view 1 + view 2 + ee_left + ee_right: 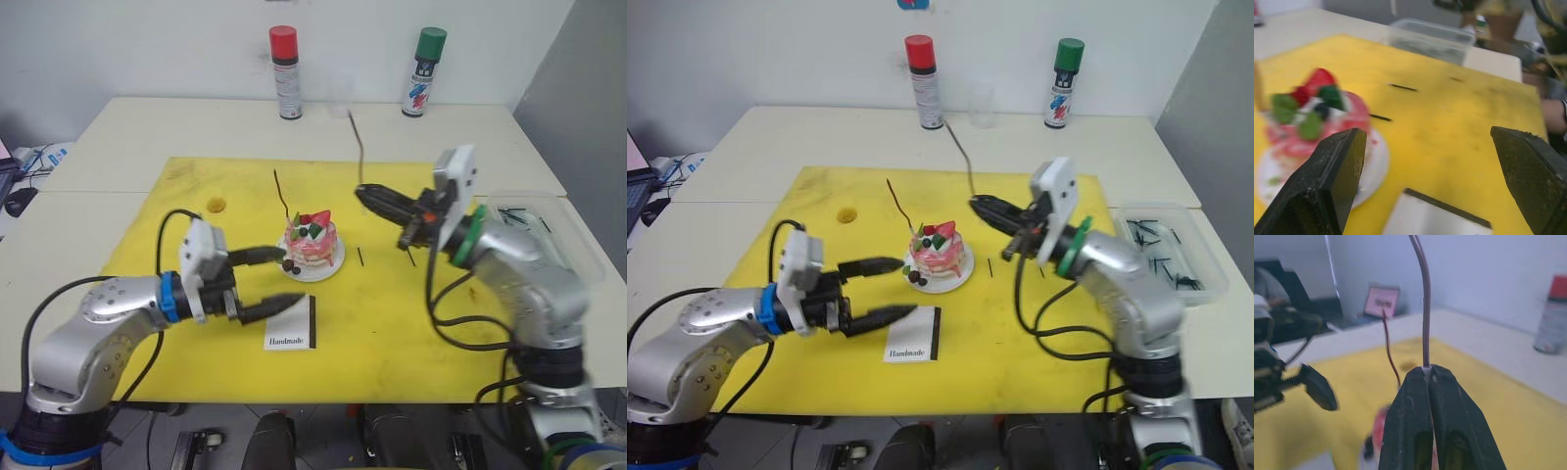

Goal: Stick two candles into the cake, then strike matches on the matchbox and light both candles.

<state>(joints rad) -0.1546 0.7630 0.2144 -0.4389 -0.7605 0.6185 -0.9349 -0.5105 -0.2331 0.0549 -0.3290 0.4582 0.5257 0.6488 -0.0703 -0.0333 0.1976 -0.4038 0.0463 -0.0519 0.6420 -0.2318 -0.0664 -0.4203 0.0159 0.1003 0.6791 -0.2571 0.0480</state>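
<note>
The pink-and-white cake (312, 242) sits on its small white plate (323, 269) in the middle of the yellow mat. One thin wavy candle (282, 199) stands in the cake's left side. My right gripper (362, 191) is shut on the base of the second candle (357, 147), holding it upright above and to the right of the cake; the same candle (1425, 308) rises from the closed fingertips. My left gripper (291, 278) is open with nothing in it, one finger by the plate, the other over the white matchbox (291, 333). Two matches (361, 257) lie right of the plate.
A clear tray (1171, 250) of dark sticks stands off the mat's right edge. Red (285, 71) and green (423, 71) spray cans and a clear cup (982, 106) stand at the back. A small round yellowish thing (216, 205) lies on the mat's left.
</note>
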